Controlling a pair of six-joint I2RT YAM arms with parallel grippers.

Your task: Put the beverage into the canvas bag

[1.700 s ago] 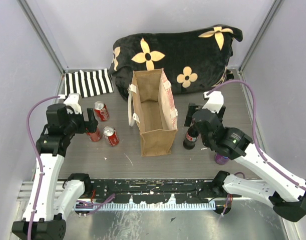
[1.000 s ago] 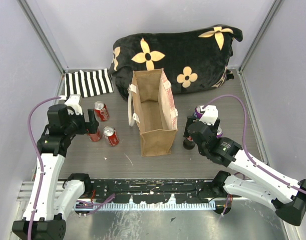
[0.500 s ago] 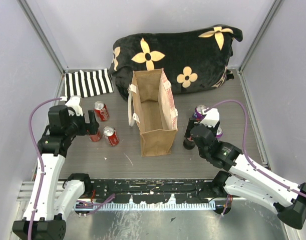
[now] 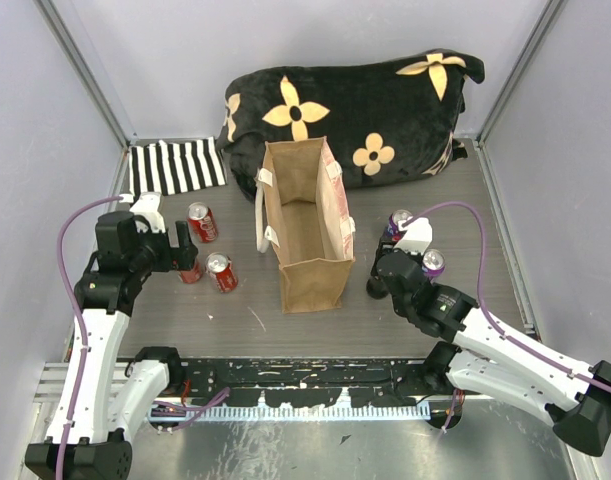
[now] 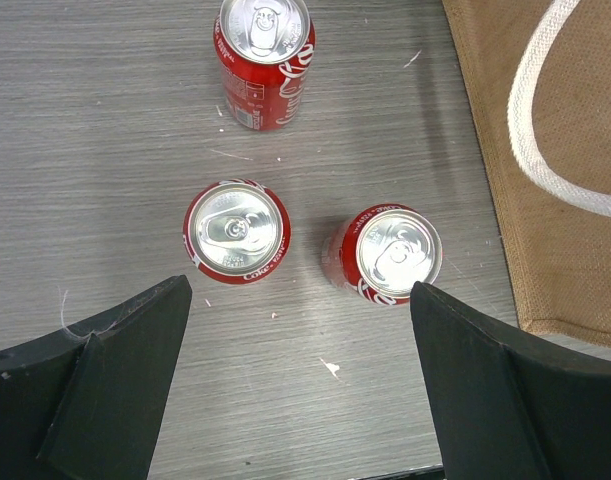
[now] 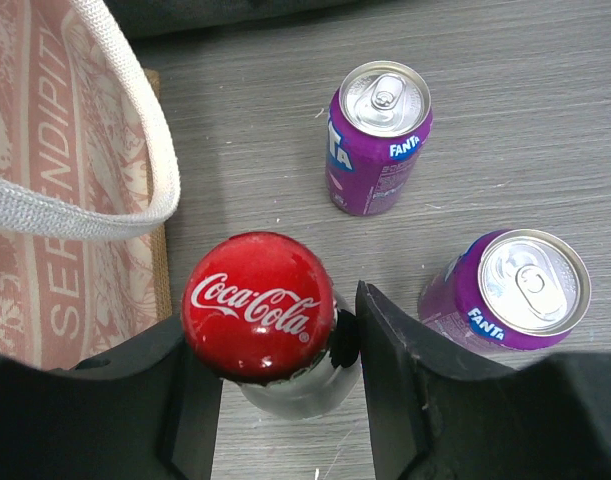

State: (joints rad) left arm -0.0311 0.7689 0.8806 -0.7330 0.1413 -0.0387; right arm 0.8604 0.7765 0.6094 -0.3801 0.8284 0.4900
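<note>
The canvas bag (image 4: 313,285) stands open and upright mid-table; its printed side panel (image 6: 55,200) shows in the right wrist view. A dark bottle with a red Coca-Cola cap (image 6: 258,305) stands upright just right of the bag, mostly hidden under the arm in the top view. My right gripper (image 6: 283,335) is shut on the bottle's neck, one finger on each side (image 4: 385,275). My left gripper (image 5: 300,295) hangs open above two red cola cans (image 5: 236,232) (image 5: 390,255), touching neither; in the top view the left gripper (image 4: 183,250) is left of the bag.
A third red can (image 4: 202,222) stands further back on the left. Two purple Fanta cans (image 6: 380,130) (image 6: 515,290) stand close to the right of the bottle. A black flowered cushion (image 4: 355,100) and a striped cloth (image 4: 175,165) lie at the back.
My right gripper has lowered around the bottle's neck and closed on it, uncovering both purple cans in the top view. The left arm has not moved.
</note>
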